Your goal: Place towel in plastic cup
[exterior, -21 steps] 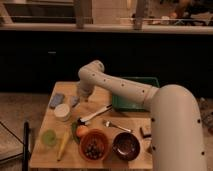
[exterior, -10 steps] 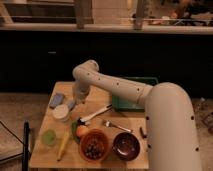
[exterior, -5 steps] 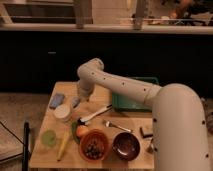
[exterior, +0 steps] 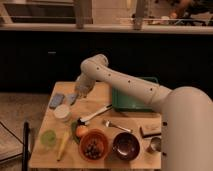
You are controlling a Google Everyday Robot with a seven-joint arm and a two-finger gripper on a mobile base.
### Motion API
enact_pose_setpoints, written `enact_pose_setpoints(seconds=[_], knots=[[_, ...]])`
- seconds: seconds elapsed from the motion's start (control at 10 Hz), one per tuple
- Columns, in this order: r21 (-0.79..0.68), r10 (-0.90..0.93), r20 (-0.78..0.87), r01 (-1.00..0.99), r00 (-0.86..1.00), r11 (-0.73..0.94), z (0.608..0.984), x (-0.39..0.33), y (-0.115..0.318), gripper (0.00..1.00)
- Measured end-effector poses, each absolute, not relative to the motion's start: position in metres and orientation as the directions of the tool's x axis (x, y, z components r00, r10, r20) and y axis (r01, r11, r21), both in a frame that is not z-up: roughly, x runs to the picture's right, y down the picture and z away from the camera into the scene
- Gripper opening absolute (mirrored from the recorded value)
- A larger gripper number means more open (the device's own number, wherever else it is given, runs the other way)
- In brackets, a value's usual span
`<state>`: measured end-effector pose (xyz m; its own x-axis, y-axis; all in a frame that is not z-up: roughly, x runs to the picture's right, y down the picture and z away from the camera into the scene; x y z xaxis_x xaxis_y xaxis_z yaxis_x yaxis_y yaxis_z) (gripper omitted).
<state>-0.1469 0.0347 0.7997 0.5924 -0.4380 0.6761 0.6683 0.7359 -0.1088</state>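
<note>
Nearest the camera, along the front of the wooden table [exterior: 140, 120], stood an orange bowl [exterior: 93, 146] holding dark round pieces, a dark bowl [exterior: 125, 145] and a small metal cup [exterior: 154, 145]. At the front left sat the plastic cup [exterior: 48, 137], pale green and upright with its mouth open upward, just beside a long yellow item [exterior: 62, 145]. Nothing lay in the cup, so the task looked barely begun. Farther in were an orange fruit [exterior: 81, 131], a fork [exterior: 117, 126], a white-handled utensil [exterior: 95, 114] and a white round container [exterior: 62, 112]. That container stood between cup and cloth, and would likely have to be passed over on the way. Beyond it, at the far left corner, the towel [exterior: 56, 100] lay flat on the wood. The gripper [exterior: 80, 94] hung well above the table just to its right, pointed roughly down but shut, so not lined up for a pick from above, though a limp cloth is best pinched from the top. Whether it had hold of any cloth could not be told. A green tray [exterior: 132, 95] sat at the far right, under the forearm and clear of the route. Behind everything ran a dark counter.
</note>
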Motion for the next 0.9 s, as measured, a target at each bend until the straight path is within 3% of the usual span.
enact_pose_setpoints(seconds=[0.4, 0.9], knots=[[0.035, -0.499, 0.789, 0.785, 0.358, 0.618, 0.777, -0.202, 0.044, 0.00], [0.214, -0.529, 0.848, 0.909, 0.009, 0.358, 0.742, -0.261, 0.080, 0.00]])
